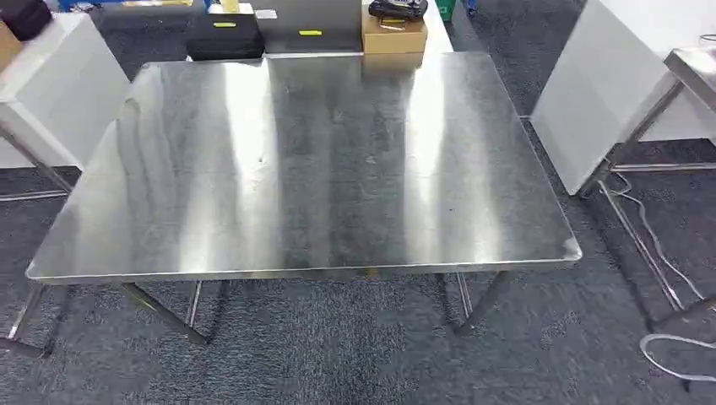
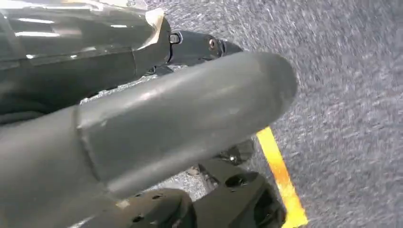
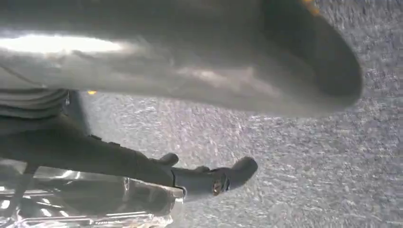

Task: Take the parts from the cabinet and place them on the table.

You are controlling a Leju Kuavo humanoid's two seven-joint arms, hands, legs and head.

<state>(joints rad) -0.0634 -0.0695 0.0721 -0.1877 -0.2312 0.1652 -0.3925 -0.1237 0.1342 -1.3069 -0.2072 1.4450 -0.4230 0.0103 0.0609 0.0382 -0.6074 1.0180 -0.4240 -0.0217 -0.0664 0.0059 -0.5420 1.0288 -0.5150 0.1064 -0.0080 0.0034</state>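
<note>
Left hand [image 2: 166,128]: hanging at my side over grey carpet [image 2: 351,95], thumb and fingers apart, holding nothing; a yellow line [image 2: 280,175] on the floor beneath. Right hand [image 3: 190,71]: likewise hanging, fingers spread, nothing in it. Steel table [image 1: 338,169]: directly ahead of me on the carpet. Beyond its far edge: a black case [image 1: 224,35] and a cardboard box [image 1: 393,35], side by side.
</note>
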